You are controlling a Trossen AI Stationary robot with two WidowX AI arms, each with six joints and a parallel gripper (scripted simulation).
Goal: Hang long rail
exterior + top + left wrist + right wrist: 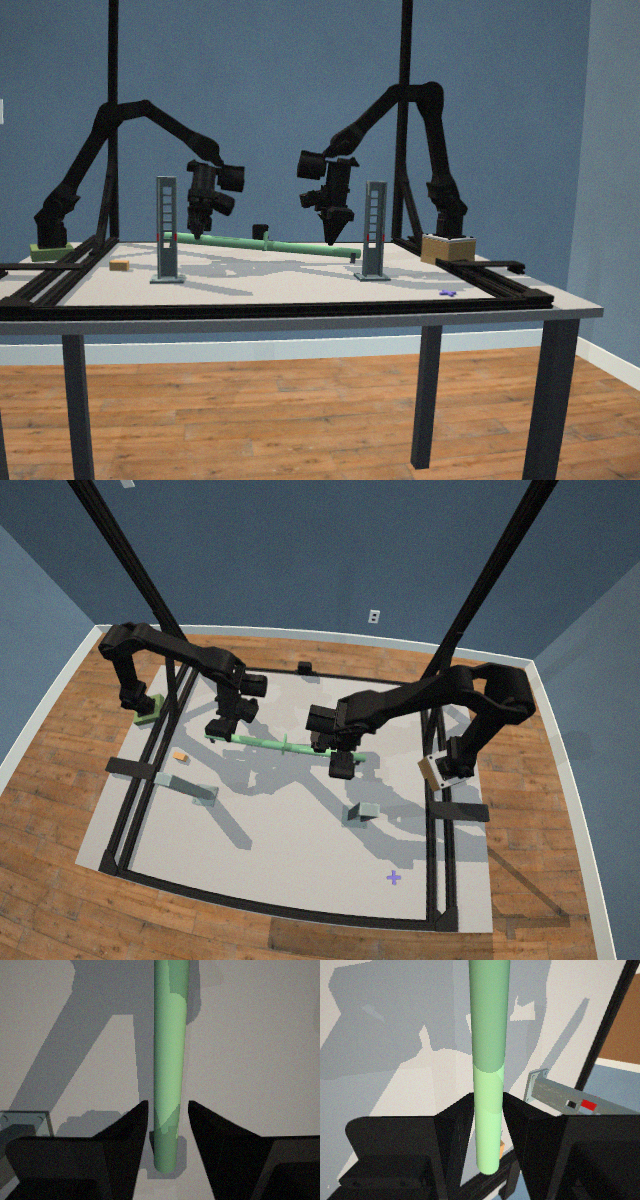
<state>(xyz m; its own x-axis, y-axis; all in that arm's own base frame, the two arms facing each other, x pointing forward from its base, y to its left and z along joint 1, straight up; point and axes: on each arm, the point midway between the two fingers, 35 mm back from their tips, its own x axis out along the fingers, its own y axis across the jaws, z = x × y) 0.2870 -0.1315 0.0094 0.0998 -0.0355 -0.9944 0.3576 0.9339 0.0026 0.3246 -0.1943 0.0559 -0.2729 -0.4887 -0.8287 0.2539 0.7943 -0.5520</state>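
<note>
a smooth light green long rail [258, 742] [305, 248] [169, 1050] [488, 1050]; grey upright posts [368, 809] [166, 263] [555, 1091] with red marks; a solid purple flat cross [393, 877] [447, 292]; a plain orange block [179, 756] [119, 265].

White table [248, 836] [310, 326]: two grey posts [199, 790] [364, 810] [166, 227] [374, 232], orange block [179, 756] [119, 265], purple cross [393, 877] [447, 292].

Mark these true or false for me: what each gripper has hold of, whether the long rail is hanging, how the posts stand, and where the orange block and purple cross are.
1. The right gripper is shut on the green rail. True.
2. The left gripper is clamped on the rail. False: its fingers straddle it, with gaps showing.
3. The rail hangs level. False: it slants, with neither end in a slot.
4. Both gray posts stand upright. True.
5. The orange block touches the purple cross. False: they lie far apart.
</note>
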